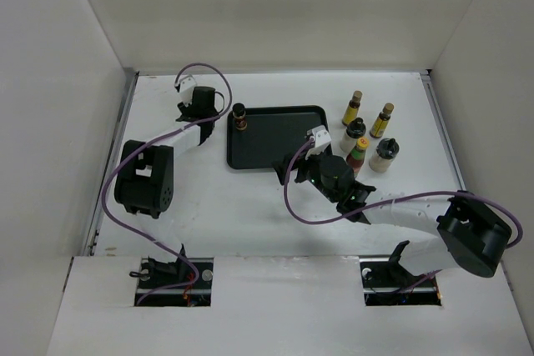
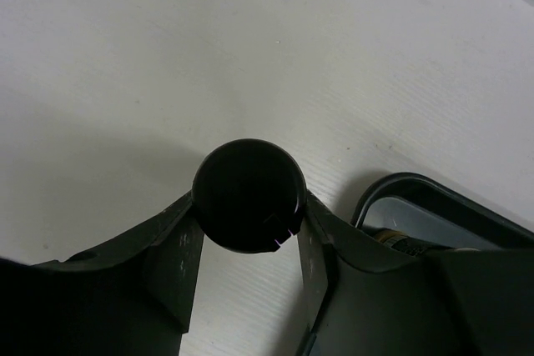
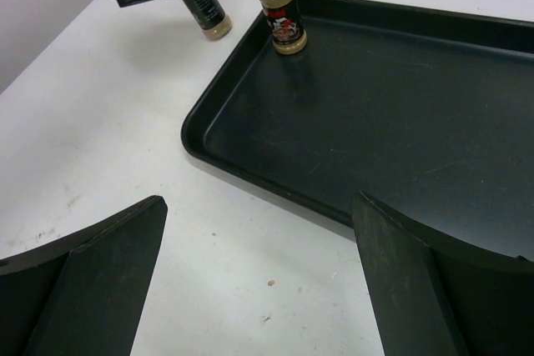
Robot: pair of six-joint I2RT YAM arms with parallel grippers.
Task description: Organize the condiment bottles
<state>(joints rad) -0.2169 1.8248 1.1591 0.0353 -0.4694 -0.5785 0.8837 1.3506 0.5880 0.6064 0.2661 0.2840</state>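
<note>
The tray (image 1: 267,141) contains one short dark jar (image 3: 279,6), upright in its far-left corner. My left pincer (image 2: 249,210) is clamped on the cap of the second dark jar (image 3: 204,12), which sits slightly tilted just outside that corner. My right pincer (image 3: 259,199) is spread wide and empty above the tray's near edge. The five remaining bottles (image 1: 355,132) stand to the right of the tray.

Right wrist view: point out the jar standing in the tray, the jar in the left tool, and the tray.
standing jar (image 3: 284,24), right wrist view, on its label.
held jar (image 3: 203,7), right wrist view, on its dark body.
tray (image 3: 400,97), right wrist view, on its bare floor.
</note>
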